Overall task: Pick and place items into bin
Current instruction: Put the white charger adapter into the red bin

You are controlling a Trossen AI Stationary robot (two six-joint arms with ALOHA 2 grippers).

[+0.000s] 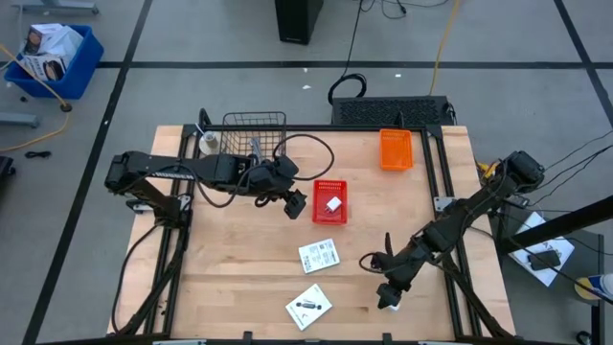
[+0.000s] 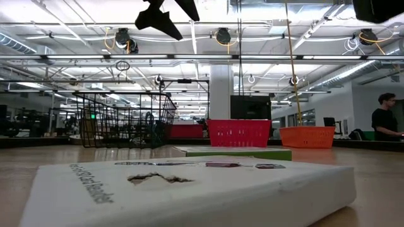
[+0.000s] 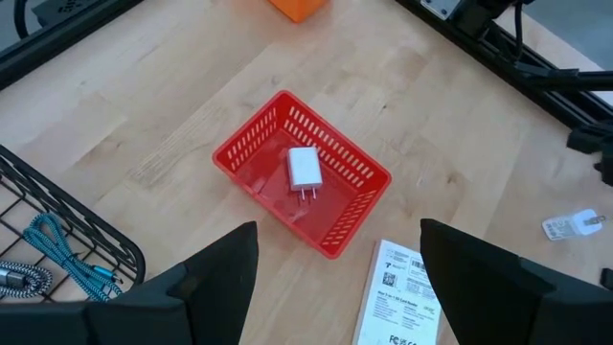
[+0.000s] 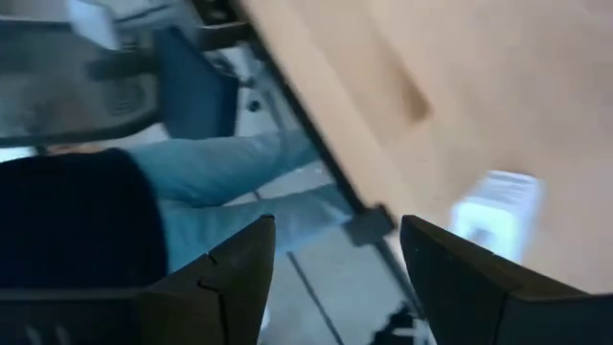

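Table stock at this moment: one red mesh bin (image 1: pixel 330 201) near the middle of the wooden table (image 1: pixel 239 259), holding a single white plug-in charger block (image 3: pixel 305 169); two flat white printed packets (image 1: pixel 319 255) lying outside it, one just beside the bin's near edge, the other (image 1: pixel 308 307) closer to the table's front; a second white charger block (image 1: pixel 389 301) at the front right; an orange bin (image 1: pixel 396 149) and a black wire basket (image 1: pixel 254 132) along the far side, the basket holding braided cables (image 3: pixel 57 259). Left gripper (image 1: pixel 295 204): beside the red bin, raised, fingers wide apart and empty. Right gripper (image 1: pixel 387 292): still well above the table, near the loose charger block, fingers apart with nothing between them; its own camera shows the block (image 4: pixel 493 213) off to one side of the gap, not centred. A seated person's legs (image 4: pixel 220 192) show beyond the table edge. Risk, as I judge it: going down and closing at this offset would clip the block's corner and push it toward that nearby edge, or pinch nothing.
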